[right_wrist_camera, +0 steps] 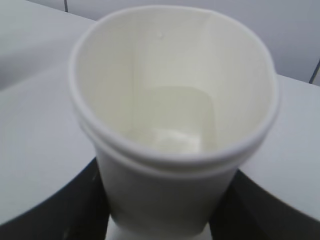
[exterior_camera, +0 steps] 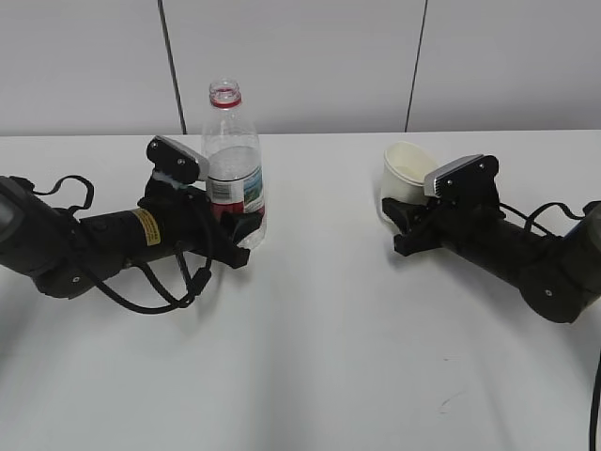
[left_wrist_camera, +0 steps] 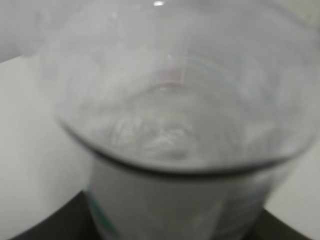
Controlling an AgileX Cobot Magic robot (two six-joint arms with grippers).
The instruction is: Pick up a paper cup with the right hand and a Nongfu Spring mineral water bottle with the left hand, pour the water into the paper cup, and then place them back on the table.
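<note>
The Nongfu Spring mineral water bottle (exterior_camera: 233,164) stands upright and uncapped on the white table (exterior_camera: 319,357), left of centre. My left gripper (exterior_camera: 235,235) is shut on its lower body, at the label. In the left wrist view the bottle (left_wrist_camera: 170,150) fills the frame, blurred, with the water (left_wrist_camera: 165,135) visible inside. The paper cup (exterior_camera: 406,171) is right of centre, tilted a little. My right gripper (exterior_camera: 404,224) is shut on its lower half. In the right wrist view the cup (right_wrist_camera: 170,115) sits between the black fingers (right_wrist_camera: 70,210), its rim squeezed out of round and its bottom glossy.
A small dark scuff mark (exterior_camera: 451,402) is on the table at the front right. A grey panelled wall (exterior_camera: 300,56) runs along the table's far edge. Both arms lie low over the tabletop, with bare table between them.
</note>
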